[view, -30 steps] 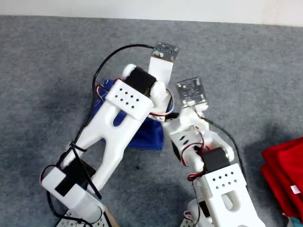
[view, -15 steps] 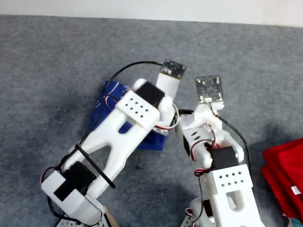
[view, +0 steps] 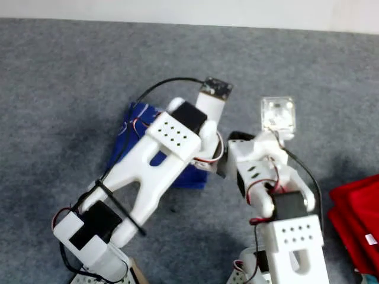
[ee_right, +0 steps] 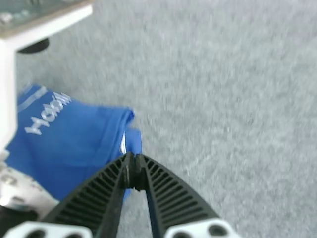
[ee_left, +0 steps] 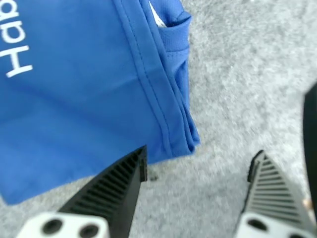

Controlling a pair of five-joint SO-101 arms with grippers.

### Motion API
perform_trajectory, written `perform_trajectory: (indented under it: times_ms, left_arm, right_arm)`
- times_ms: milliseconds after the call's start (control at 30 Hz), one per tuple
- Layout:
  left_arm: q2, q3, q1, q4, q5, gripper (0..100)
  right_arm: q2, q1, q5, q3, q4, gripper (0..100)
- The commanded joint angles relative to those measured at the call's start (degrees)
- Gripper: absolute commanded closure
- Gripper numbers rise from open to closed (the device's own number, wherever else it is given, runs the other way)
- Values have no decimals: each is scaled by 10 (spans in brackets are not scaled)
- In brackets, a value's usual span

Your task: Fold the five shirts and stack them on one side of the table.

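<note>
Obs., high view: blue shirt (ee_left: pixel 74 89) lies folded flat on the grey counter (view: pixel 59 71), at about 9 o'clock from centre, partly under the left arm (view: pixel 160 154). Its layered edges are stacked at one corner, so the folding looks done (judgement).

Left hand (ee_left: pixel 195 171): jaws apart, nothing between them, poised above the counter just off that layered corner. Probable reason: set to pinch the stacked edges so that the bundle lifts as one piece.

Right hand (ee_right: pixel 133 171): jaws together, empty, tip over the counter close to the same corner. The right arm (view: pixel 278 207) stands at 4 o'clock from the shirt. Probably on standby, or placed to steady the far edge. I cannot tell which.

Red shirts (view: pixel 355 213): a pile at the 4 o'clock edge of the counter, well apart from the blue one. This is likely the stacking side.

Count:
- blue shirts: 1
- red pile: at least two layers show, exact number not readable
- arms: 2

Five shirts not confirmed.
</note>
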Motion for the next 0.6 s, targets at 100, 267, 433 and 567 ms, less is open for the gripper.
perform_trajectory:
  times_ms: [100, 267, 433, 567]
  left_arm:
    - [-23, -150, -107, 72, -42, 652]
    - [-16, -155, -268, 33, -43, 652]
    - [-16, -51, -322, -73, -18, 652]
    - [-16, 46, -336, -182, -5, 652]
  right_arm:
    - [7, -6, -82, -6, 0, 893]
    - [79, -58, -90, -27, 0, 854]
    - [226, -97, -92, -122, 15, 835]
    - [334, -125, -108, -193, 29, 728]
